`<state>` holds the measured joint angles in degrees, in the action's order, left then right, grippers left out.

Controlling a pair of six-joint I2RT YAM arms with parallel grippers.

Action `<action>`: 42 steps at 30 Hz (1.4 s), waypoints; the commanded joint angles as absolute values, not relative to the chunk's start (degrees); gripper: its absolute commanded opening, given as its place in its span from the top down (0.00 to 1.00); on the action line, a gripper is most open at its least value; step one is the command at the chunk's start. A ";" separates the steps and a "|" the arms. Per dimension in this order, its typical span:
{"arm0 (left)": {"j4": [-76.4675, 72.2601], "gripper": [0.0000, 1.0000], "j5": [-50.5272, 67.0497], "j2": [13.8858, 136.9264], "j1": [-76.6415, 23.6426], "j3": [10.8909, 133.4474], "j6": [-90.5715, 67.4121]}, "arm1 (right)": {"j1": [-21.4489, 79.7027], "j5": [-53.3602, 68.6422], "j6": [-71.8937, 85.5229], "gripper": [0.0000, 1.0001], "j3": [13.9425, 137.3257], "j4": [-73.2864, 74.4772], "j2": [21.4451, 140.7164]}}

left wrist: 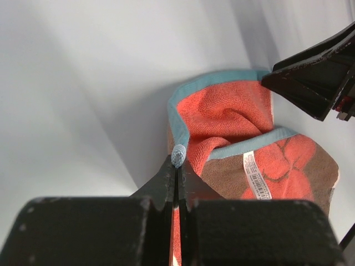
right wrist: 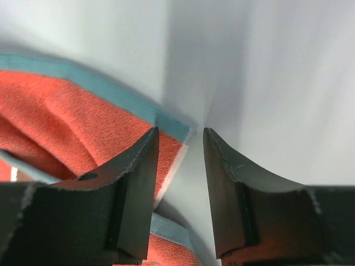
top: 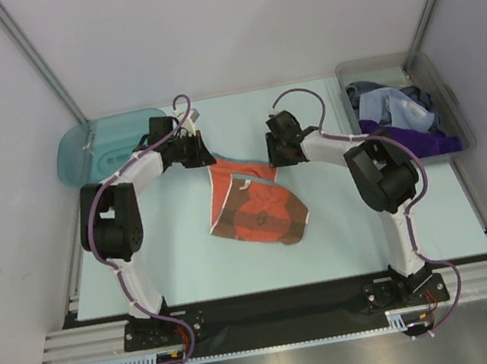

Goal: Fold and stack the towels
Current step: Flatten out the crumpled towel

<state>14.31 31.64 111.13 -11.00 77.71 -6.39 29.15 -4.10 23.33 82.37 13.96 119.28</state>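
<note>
Left gripper [left wrist: 177,162]: pressed together, pinching teal hem of orange-brown towel [left wrist: 233,116].
Right gripper [right wrist: 180,138]: fingers spread, towel corner just at their tips.
Other towels [top: 397,119]: in clear bin [top: 451,105].

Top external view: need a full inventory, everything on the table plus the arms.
orange towel: one, orange-brown with red print and teal edging, table centre
purple towel: one, deep purple, in the bin
pale towel: one, blue-white, in the bin
grey-blue towel: one, bin's far end
bin: one, clear grey, far right
tray: one, teal, far left
table: one, pale green
left end effector: black, shut on the orange towel's edging
right end effector: black, open at that towel's corner
</note>
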 commanded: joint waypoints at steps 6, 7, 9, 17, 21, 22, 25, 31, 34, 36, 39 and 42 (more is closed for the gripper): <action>12.92 0.99 31.90 110.04 -11.07 78.93 -6.06 | 30.23 -8.61 23.64 0.58 86.74 19.42 124.01; 12.75 1.00 31.99 110.04 -11.07 78.84 -6.24 | 30.50 -8.79 23.64 0.59 87.01 19.86 124.27; 12.48 1.00 32.08 109.95 -11.07 78.40 -6.94 | 31.37 -9.57 23.47 0.60 87.62 21.26 124.80; 10.55 1.00 31.38 109.16 -11.16 76.20 -9.84 | 33.66 -13.88 26.54 0.66 89.91 28.12 125.77; 9.67 1.00 30.32 108.55 -11.16 74.88 -11.07 | 34.01 -14.68 28.91 0.68 90.53 31.19 126.30; 9.67 1.00 30.24 108.46 -11.16 74.80 -11.25 | 34.01 -14.68 29.18 0.69 90.53 31.64 126.47; 9.58 1.00 30.23 108.02 -11.16 74.27 -11.69 | 33.92 -14.76 30.14 0.63 90.09 32.17 126.39; 8.70 1.00 30.15 106.79 -11.16 72.42 -12.83 | 33.40 -14.86 33.04 0.57 88.07 31.99 123.14; 8.35 1.00 30.41 106.35 -11.16 71.55 -13.27 | 33.49 -12.93 34.10 0.56 87.98 31.47 123.13; 8.26 1.00 30.50 106.00 -11.25 71.19 -13.45 | 33.49 -12.22 35.24 0.56 88.24 31.81 123.75; 8.17 1.00 30.59 105.47 -11.16 70.75 -13.62 | 33.40 -11.60 36.56 0.58 88.07 31.99 124.80; 8.00 1.00 30.32 105.21 -11.25 70.40 -13.71 | 33.22 -11.43 37.00 0.67 87.98 31.91 125.51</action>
